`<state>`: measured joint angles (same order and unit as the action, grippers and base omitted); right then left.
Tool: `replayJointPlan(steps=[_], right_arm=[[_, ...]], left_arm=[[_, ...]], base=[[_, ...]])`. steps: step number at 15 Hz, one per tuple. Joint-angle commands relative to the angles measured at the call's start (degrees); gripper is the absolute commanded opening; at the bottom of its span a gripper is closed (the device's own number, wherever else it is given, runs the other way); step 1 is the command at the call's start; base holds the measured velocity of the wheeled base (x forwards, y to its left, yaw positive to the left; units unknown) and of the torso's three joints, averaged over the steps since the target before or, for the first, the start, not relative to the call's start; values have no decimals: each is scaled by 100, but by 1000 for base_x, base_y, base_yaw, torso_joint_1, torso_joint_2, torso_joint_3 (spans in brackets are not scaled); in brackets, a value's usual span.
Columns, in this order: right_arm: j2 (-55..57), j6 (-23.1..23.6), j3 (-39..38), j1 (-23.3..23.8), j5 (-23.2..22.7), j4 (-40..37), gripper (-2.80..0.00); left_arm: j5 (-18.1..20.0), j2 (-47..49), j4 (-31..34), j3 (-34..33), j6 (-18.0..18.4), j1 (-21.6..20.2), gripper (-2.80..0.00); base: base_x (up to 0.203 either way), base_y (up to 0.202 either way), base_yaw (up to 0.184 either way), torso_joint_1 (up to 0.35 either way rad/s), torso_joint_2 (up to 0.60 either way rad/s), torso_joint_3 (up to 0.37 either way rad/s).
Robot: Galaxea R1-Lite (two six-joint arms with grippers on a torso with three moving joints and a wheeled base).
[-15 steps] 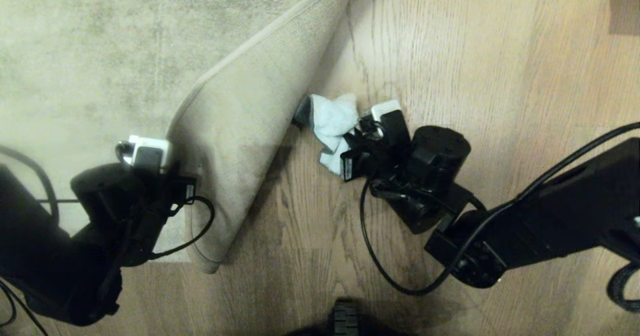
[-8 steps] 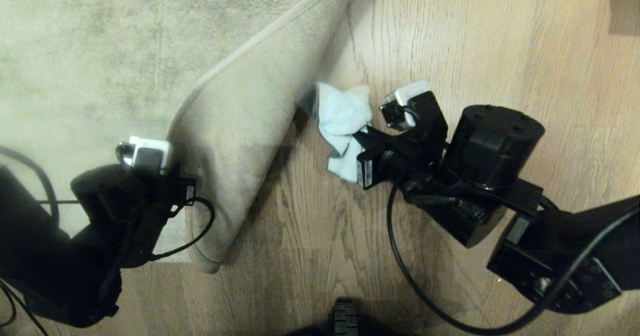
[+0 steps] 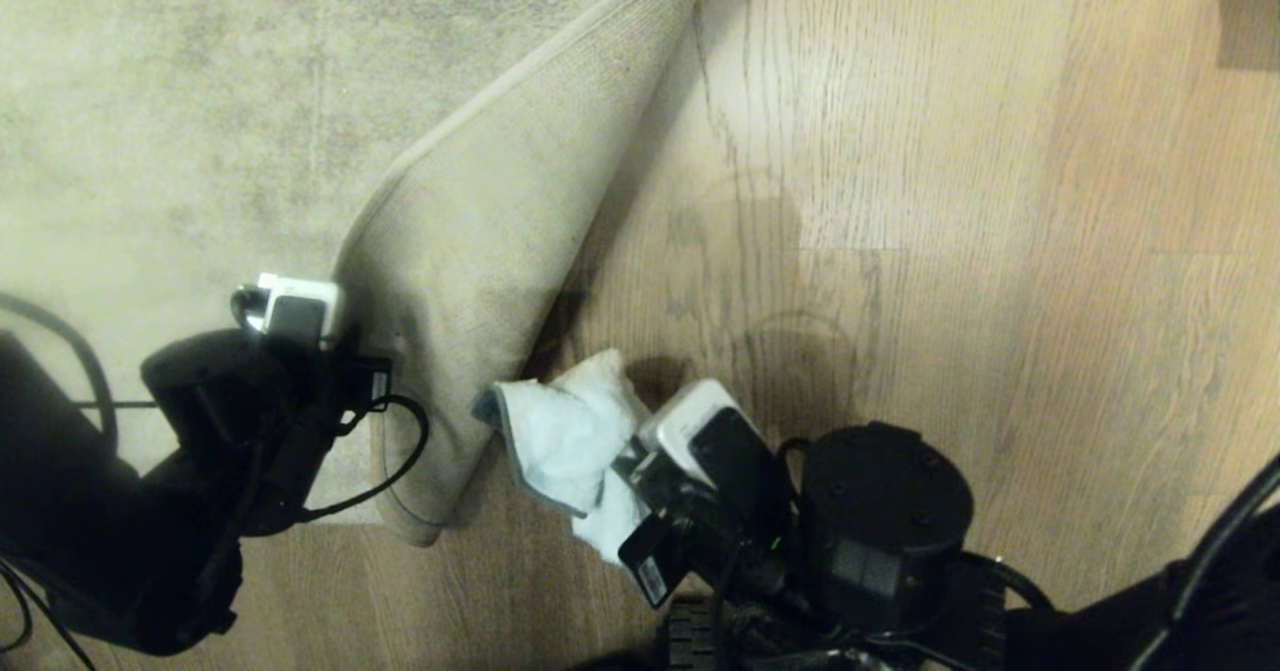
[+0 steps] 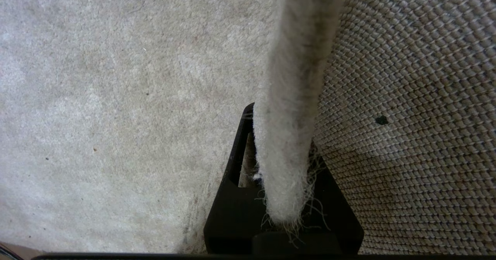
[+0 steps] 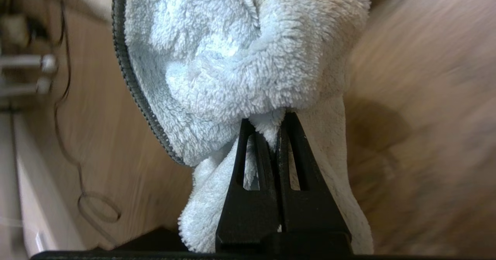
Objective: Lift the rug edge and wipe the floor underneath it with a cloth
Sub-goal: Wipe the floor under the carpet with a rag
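While wiping: my right gripper (image 5: 277, 136) clamps the cloth (image 3: 565, 436) above the floor (image 3: 950, 201).
Hold: my left gripper (image 4: 281, 178) pinches the rug edge (image 4: 288, 109) up.
Next: sweep deeper beneath.

A: What does the left gripper (image 4: 281, 198) hold?
B: The rug edge (image 4: 288, 136); its black jaws are clamped on the fuzzy hem, frayed threads sticking out at the pinch.
A: And either side of it?
B: Grey-beige pile (image 4: 116, 105) on one side, tan woven backing (image 4: 407, 116) with a dark speck on the other.
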<state>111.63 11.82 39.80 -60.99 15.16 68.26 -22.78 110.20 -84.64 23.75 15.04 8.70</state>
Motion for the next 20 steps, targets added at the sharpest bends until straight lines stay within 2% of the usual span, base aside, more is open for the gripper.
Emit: replayJointPlan(steps=[1, 4, 9, 15, 20], right_arm=[[899, 3, -31, -127, -34, 322, -280], [1511, -84, 57, -144, -72, 687, -280], [2211, -319, 529, 98, -75, 751, -280], [2253, -301, 962, 1063, -50, 734, -280], [2038, -120, 1742, 1748, -41, 609, -280]], left_arm=[[-16, 1, -53, -2, 7, 8, -280], [-16, -16, -53, -19, 7, 8, -280], [-24, -16, -53, -25, 7, 8, -280], [-77, -16, -53, -63, 7, 17, -280], [-77, -8, -53, -63, 7, 17, -280]], base=[[0, 0, 0, 0, 0, 0], [0, 0, 0, 0, 0, 0], [0, 0, 0, 0, 0, 0], [0, 0, 0, 0, 0, 0], [0, 0, 0, 0, 0, 0]])
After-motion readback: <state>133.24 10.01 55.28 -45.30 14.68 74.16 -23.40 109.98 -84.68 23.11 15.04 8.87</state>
